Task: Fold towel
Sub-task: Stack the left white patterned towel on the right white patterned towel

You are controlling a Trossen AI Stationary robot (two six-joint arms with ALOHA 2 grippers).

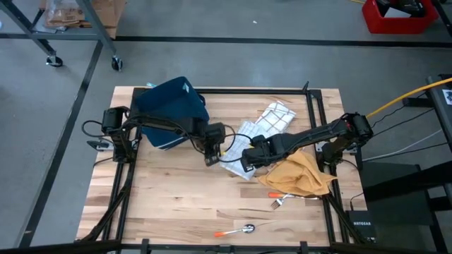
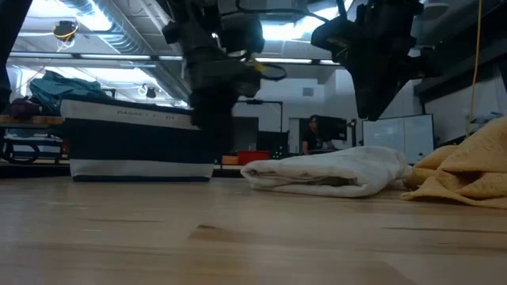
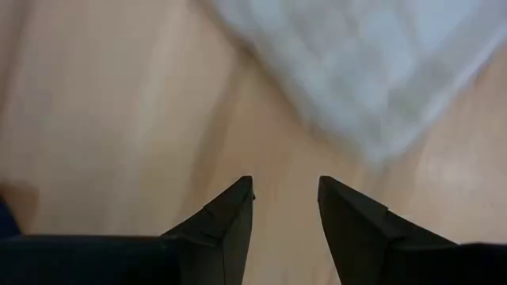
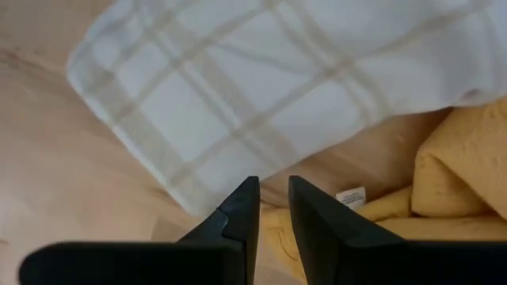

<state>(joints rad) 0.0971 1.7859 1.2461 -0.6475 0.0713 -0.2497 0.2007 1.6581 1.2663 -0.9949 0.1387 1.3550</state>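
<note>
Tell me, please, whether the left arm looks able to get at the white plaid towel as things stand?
Probably yes. The left pincer hangs open, holding nothing, just beside the white plaid towel, with only bare wooden table between them. The right pincer hovers over the towel's near edge and might crowd it.

2 towels (image 1: 265,127), 1 bag (image 1: 168,111), 1 fork (image 1: 279,202).

The high view looks down at a slant on the whole table (image 1: 176,204). The low view sits at tabletop level, facing the room. Both wrist views look closely down on the white towel (image 4: 261,87), which all views share.
</note>
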